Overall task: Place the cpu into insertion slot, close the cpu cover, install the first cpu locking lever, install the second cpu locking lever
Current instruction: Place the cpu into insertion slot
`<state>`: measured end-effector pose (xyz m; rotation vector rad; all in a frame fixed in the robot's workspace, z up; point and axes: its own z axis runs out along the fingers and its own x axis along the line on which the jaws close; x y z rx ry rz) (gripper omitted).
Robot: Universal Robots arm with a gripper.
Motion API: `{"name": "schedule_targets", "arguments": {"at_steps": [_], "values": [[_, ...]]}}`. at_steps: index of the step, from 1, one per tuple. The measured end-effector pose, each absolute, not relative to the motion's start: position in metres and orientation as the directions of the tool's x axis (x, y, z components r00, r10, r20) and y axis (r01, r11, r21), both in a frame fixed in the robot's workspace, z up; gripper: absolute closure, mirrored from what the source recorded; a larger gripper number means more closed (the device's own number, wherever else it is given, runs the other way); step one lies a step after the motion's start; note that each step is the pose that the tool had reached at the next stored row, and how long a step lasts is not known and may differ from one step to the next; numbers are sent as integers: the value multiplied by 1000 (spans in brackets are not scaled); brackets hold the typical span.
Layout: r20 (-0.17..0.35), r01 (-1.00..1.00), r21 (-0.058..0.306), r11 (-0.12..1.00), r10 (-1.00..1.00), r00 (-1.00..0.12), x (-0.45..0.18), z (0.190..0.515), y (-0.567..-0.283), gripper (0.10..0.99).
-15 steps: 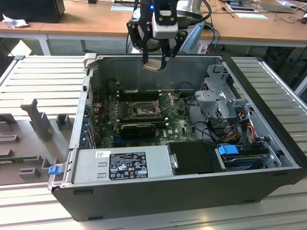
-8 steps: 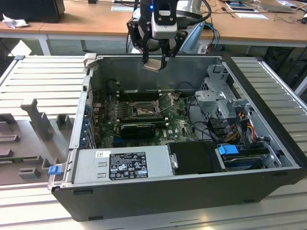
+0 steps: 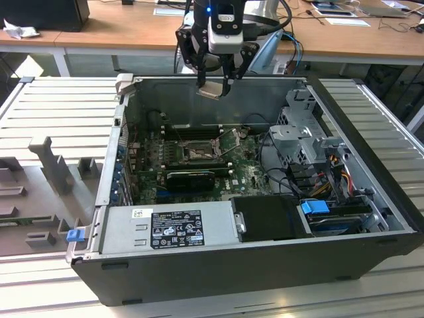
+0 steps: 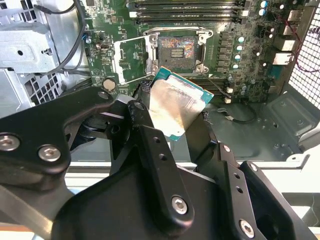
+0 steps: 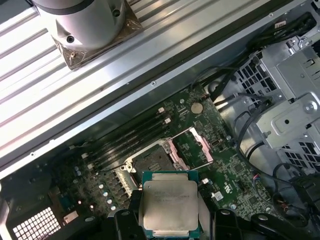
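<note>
Currently gripper point(image 3: 213, 85) clamped on cpu point(image 4: 175, 106) by its opposite edges, hanging well above the open insertion slot point(image 4: 177, 50). Looks light, stiff, fragile, smooth metal top; edges seem the safe place to hold.

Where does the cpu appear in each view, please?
Exterior view: the cpu hangs in the claw, above the open computer case.
Second wrist view: the cpu is gripped just short of the insertion slot.
First wrist view: the cpu shows its top face, near the insertion slot.
Shared landmark: the insertion slot.
</note>
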<state>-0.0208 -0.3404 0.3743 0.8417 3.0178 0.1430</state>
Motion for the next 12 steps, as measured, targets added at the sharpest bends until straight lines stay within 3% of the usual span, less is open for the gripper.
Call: {"name": "schedule_targets", "arguments": {"at_steps": [12], "values": [[19, 544, 89, 834, 545, -838, -21, 374, -340, 557]]}}
